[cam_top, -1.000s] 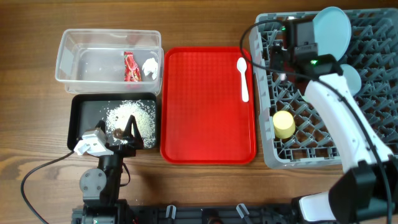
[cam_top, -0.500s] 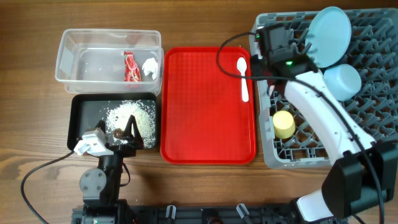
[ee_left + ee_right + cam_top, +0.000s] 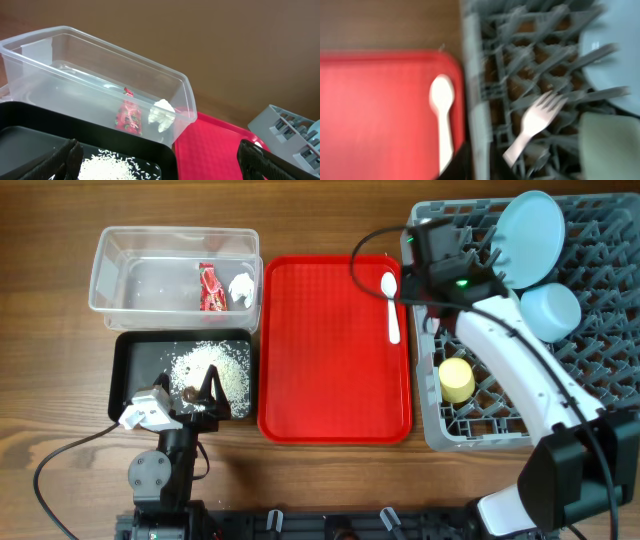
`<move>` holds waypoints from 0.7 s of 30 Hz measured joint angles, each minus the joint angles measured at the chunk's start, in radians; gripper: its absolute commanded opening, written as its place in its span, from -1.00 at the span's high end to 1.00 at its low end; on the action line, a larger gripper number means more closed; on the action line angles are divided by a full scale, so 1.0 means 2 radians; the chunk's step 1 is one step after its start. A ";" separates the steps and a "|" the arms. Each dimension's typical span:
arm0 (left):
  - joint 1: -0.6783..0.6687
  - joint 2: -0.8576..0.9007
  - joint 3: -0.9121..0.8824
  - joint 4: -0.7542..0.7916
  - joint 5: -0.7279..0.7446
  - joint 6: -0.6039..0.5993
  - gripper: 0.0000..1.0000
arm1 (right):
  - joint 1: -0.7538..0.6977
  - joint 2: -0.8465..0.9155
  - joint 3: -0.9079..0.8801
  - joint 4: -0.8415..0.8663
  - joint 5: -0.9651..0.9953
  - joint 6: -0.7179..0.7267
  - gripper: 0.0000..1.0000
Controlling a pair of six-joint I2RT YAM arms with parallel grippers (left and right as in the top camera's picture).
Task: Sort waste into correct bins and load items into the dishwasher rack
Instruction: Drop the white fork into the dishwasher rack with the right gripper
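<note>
The clear tub (image 3: 120, 275) holds the red wrapper (image 3: 210, 288) and the white tissue (image 3: 241, 286); both also show in the left wrist view, the wrapper (image 3: 128, 116) beside the tissue (image 3: 162, 114). The black tray (image 3: 130, 370) holds rice grains (image 3: 212, 365). My left gripper (image 3: 205, 395) is open and empty over that tray. The white spoon (image 3: 391, 305) lies on the red tray. The grey rack (image 3: 480, 420) holds the plate (image 3: 530, 238), the blue bowl (image 3: 552, 310), the yellow cup (image 3: 457, 380), the white fork (image 3: 535, 125) and the mint bowl (image 3: 607, 147). My right gripper (image 3: 428, 265) hovers over the rack's left edge; its fingers do not show clearly.
The flat red serving tray (image 3: 330, 380) lies between the bins and the rack. The right arm's white link and black cable run across the rack's middle to its front right. Bare wooden table lies in front of the trays.
My right gripper has moved left from over the back of the rack to its left edge, near the spoon. The left arm has not moved.
</note>
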 measured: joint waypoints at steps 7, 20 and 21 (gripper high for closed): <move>0.000 0.000 0.000 0.000 0.000 0.000 -1.00 | -0.110 0.000 0.000 0.011 -0.026 0.014 0.91; 0.000 0.000 0.000 0.000 0.000 0.000 -1.00 | -0.130 0.079 0.000 0.036 -0.068 0.008 0.91; 0.000 0.000 0.000 0.000 0.000 0.000 -1.00 | -0.130 0.080 0.000 0.041 -0.074 0.004 0.91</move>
